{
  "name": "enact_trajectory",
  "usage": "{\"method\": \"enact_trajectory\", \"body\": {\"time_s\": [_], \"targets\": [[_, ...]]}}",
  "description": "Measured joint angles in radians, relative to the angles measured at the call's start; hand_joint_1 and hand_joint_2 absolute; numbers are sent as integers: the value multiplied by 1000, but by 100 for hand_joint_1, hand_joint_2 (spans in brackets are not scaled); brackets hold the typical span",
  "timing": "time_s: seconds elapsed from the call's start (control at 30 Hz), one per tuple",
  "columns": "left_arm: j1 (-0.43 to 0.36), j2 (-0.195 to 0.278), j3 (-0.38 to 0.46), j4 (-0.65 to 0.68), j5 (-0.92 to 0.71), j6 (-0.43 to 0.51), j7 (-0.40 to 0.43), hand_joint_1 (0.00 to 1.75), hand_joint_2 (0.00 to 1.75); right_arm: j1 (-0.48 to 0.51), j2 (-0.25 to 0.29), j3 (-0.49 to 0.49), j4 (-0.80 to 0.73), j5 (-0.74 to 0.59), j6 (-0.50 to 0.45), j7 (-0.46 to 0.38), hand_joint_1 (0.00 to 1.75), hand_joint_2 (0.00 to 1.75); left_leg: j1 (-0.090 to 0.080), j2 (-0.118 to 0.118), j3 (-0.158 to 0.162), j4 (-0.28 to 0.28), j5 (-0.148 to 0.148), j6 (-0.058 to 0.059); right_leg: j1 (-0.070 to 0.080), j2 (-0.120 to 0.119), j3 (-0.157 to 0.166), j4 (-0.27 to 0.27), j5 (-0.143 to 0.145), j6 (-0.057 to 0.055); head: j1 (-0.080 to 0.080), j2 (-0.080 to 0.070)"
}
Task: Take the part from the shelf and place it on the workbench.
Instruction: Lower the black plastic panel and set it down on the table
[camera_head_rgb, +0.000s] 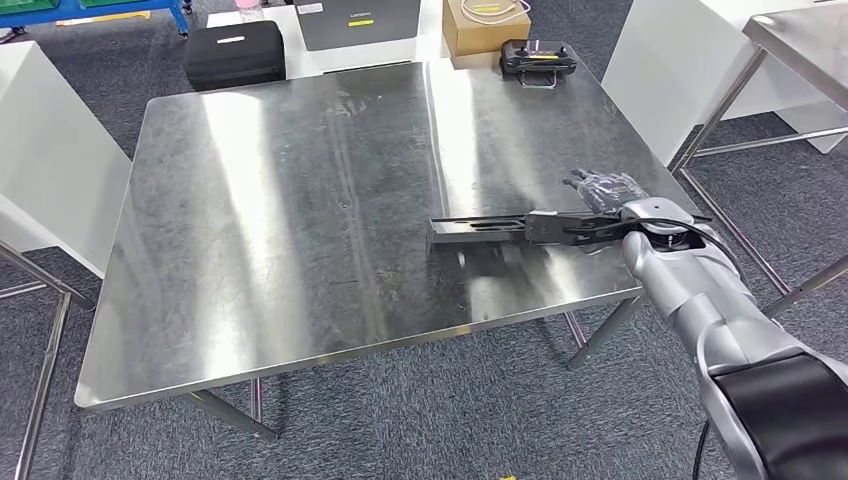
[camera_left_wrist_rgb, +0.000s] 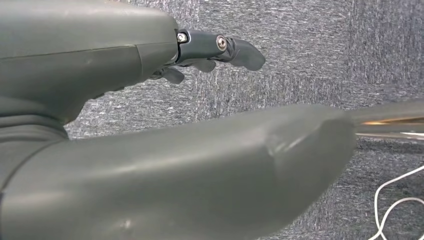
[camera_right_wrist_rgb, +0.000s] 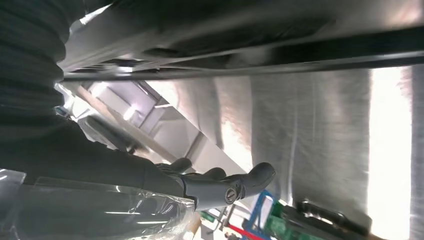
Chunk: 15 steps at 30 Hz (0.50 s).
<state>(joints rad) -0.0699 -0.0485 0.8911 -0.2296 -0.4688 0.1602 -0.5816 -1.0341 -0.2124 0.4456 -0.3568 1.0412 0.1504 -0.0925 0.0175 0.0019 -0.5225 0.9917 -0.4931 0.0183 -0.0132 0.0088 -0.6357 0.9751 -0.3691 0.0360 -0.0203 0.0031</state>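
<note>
Steel workbench (camera_head_rgb: 300, 200): part (camera_head_rgb: 480, 226) near right edge.

You see bright overhead light making broad white glare streaks on the brushed steel workbench top (camera_head_rgb: 300, 220). In the right wrist view, the right side is overexposed; close parts look blurred and dark.

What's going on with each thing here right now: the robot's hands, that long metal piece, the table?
Part: tilted on its side on the workbench, one end in the right hand.
Right hand: gripping the part's end.
Left hand: empty, fingers loosely apart, hanging over carpet.
Workbench: bare steel, holding the part.
Black case: closed, beyond the workbench.
</note>
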Motion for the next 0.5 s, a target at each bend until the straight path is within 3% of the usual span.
{"method": "enact_trajectory", "body": {"time_s": [0.5], "targets": [[0,0,6,0,-7,3,2,0,0,-44,-26,-51,35,-36,187,74,0,175,0,0,0,0,0,0,0,0,0,0,0,0,0,0]]}}
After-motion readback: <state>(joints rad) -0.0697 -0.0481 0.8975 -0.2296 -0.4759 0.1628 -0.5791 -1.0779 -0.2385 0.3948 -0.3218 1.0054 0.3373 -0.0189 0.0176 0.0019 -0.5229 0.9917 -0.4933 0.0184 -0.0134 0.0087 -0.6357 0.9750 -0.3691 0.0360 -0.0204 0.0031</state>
